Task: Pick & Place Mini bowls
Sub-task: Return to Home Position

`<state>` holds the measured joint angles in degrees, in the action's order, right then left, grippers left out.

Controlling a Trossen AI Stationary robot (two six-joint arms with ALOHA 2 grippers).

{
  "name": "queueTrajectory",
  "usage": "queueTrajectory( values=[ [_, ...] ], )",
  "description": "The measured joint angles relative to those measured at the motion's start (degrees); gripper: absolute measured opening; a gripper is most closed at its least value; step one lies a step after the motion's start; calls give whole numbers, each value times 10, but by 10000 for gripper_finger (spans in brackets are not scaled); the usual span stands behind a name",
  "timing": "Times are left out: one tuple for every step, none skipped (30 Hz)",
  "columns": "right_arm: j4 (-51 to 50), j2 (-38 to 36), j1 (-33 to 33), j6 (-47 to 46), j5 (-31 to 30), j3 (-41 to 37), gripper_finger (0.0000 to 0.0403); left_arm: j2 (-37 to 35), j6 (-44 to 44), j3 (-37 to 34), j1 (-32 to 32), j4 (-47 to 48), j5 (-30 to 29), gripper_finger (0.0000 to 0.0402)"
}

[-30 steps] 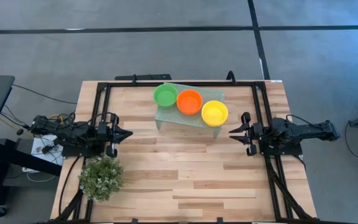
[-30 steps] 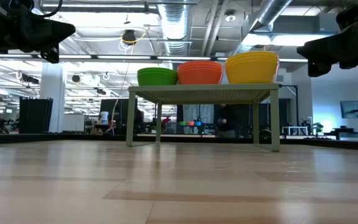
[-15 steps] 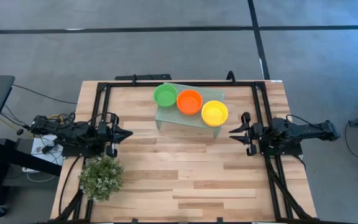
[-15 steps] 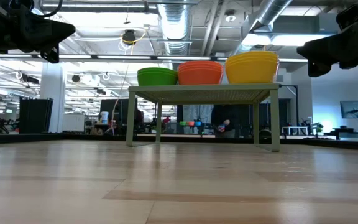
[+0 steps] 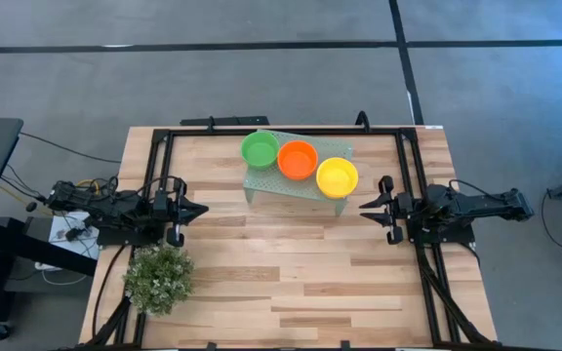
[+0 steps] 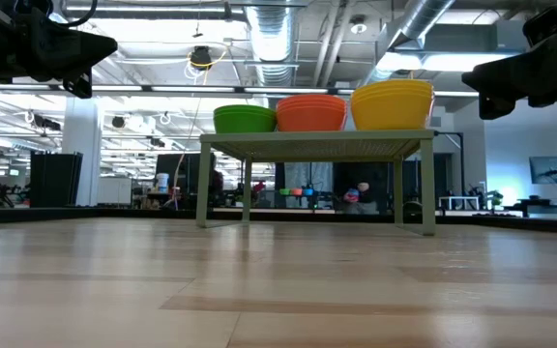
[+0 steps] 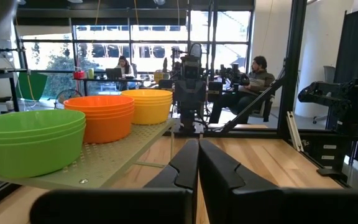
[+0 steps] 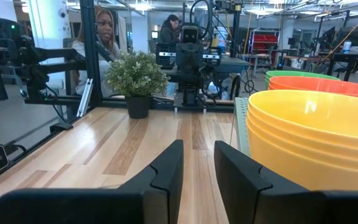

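Observation:
Three stacks of mini bowls stand in a row on the pale green perforated rack [image 5: 261, 182] at the table's far middle: green [image 5: 260, 149], orange-red [image 5: 298, 159] and yellow [image 5: 337, 176]. In the low view the green stack [image 6: 245, 119], the orange stack [image 6: 310, 112] and the yellow stack [image 6: 392, 103] rest by their bases on the rack's top [image 6: 317, 145]. My left gripper [image 5: 199, 209] hovers at the table's left side, shut and empty, pointing toward the rack. At the right side, my right gripper [image 5: 364, 207] is open and empty, just near of the yellow stack [image 8: 316, 134].
A small bushy potted plant [image 5: 159, 277] stands at the table's near-left corner, close to the left arm. A black frame [image 5: 281, 130] runs around the table's edges. Bare wood lies between the two grippers and near of the rack. People sit in the room beyond the table.
Both arms and the bowls have kept still. In the low view, a person in the room behind the table, seen under the rack, has shifted a little.

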<state>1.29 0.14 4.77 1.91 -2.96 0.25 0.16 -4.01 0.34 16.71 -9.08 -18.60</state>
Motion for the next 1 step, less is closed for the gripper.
queueTrajectory(
  values=[
    [0,0,0,0,0,0,85,0,0,0,0,0,0,12]
  ],
)
